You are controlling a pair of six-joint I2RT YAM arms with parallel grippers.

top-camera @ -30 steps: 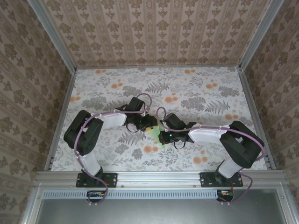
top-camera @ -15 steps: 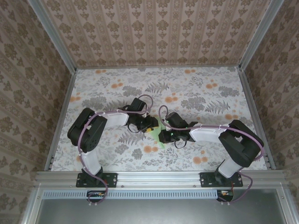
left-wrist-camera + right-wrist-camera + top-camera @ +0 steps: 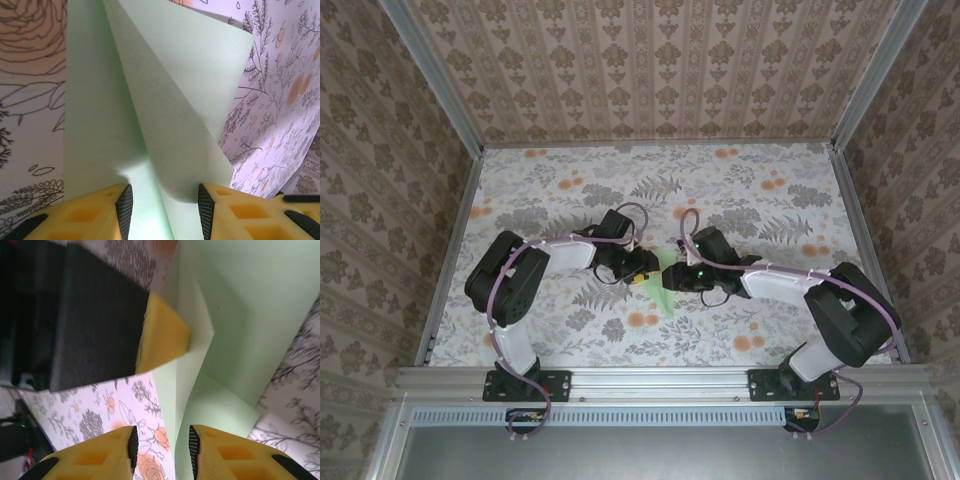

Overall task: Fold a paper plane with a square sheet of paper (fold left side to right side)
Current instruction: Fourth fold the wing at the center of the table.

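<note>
From above, the paper plane (image 3: 667, 298) lies near the middle of the floral worktop (image 3: 570, 190), a pale-green sliver pointing toward the near edge. The left gripper (image 3: 648, 272) and right gripper (image 3: 670, 277) meet over its far end, almost touching. Crowded like this, one could knock the other or drag the paper off its crease. The rest of the worktop is bare print, with rails and papered walls well apart

At the left wrist, the left gripper (image 3: 162, 205) straddles the paper plane (image 3: 165, 90). Its jaws are moderately parted around a raised flap and do not look clamped. That flap stands off the worktop (image 3: 30, 75) and, I judge, may spring open

At the right wrist, the right gripper (image 3: 161, 445) has narrow-set jaws with a green edge of the paper plane (image 3: 235, 300) running into the gap, not pinched. The left gripper's yellow fingertip (image 3: 165, 335) sits just beyond, blocking any forward push
</note>
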